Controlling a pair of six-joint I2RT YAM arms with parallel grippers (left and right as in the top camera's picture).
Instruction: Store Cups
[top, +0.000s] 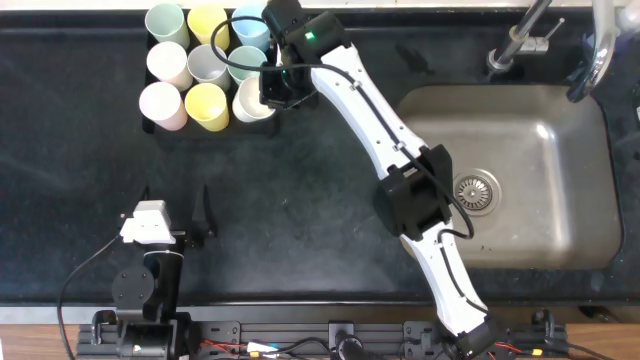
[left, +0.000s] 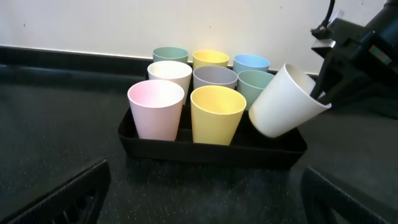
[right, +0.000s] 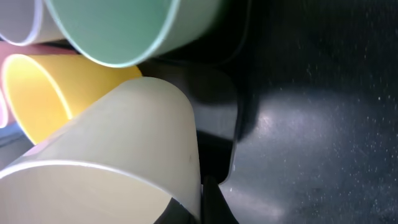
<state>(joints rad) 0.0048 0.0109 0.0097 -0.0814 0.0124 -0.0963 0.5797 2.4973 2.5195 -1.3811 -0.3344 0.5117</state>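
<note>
A black tray (left: 211, 153) at the counter's back left holds several upright cups, among them a pink one (left: 157, 109), a yellow one (left: 216, 114) and a green one (left: 255, 84). My right gripper (top: 280, 88) is shut on the rim of a white cup (left: 287, 101). That white cup (top: 250, 100) tilts over the tray's right front corner, base down toward the tray and mouth leaning outward. In the right wrist view the white cup (right: 124, 155) sits beside the yellow cup (right: 43, 93). My left gripper (top: 175, 203) stands open well above the counter, well in front of the tray.
A steel sink (top: 560, 190) with a tap (top: 520, 40) takes up the counter's right side. The right arm (top: 370, 120) stretches diagonally from the bottom right up to the tray (top: 146, 122). Dark bare counter (top: 300, 220) lies between tray and left arm.
</note>
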